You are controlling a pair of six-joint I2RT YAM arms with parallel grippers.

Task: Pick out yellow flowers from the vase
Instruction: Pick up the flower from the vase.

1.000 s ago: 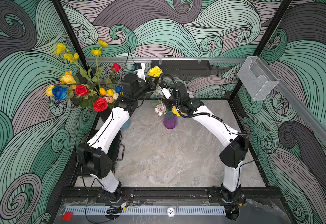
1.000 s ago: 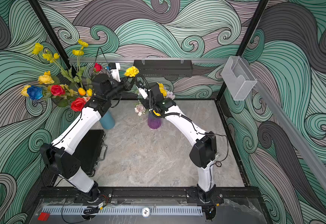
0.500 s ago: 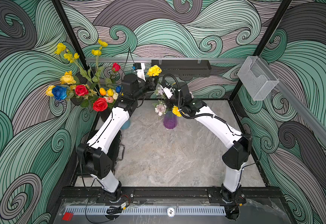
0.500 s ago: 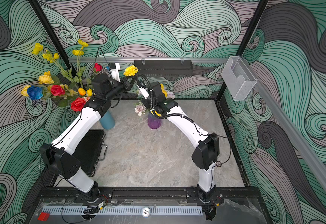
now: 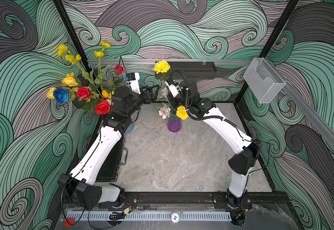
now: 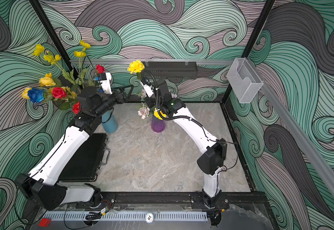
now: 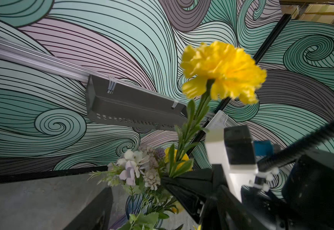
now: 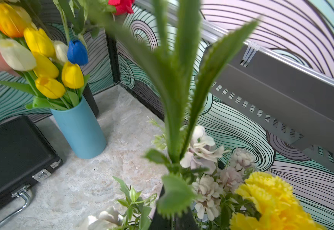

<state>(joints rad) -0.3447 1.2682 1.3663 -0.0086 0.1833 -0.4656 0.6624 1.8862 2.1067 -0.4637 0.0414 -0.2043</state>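
- The bench point(image 5: 172, 159) is closest, bare marble with a black case point(image 6: 82, 159) lying flat on its left side
- Further in stands the purple vase point(image 5: 173, 124). More than one yellow pom-pom point(image 5: 182, 112) is still in it, one hanging over the right side, next to the pale blooms point(image 5: 164, 111)
- Just above the vase are the right jaws, at the end of the right arm point(image 5: 222, 125). They are shut tight on the green stem point(image 7: 193, 123) of the lifted yellow flower point(image 5: 161, 66)
- That stem is the long thing to watch. It goes almost straight up out of the right jaws. Its bottom end is hidden behind the arm, so I cannot tell if it is all the way out of the vase
- The left jaws, at the end of the left arm point(image 5: 106, 143), are wide open and hold nothing. They sit just beside the stem, on its left, at about the same height as the right jaws, and they point across at it
- So the right arm is the one that has the flower. I think the next move is a pull up along the stem and then away from the vase. The leaves could catch on the pale blooms on the way
- Highest and furthest back is the flower's fluffy yellow head, in front of the dark tray point(image 5: 192, 69) on the back wall
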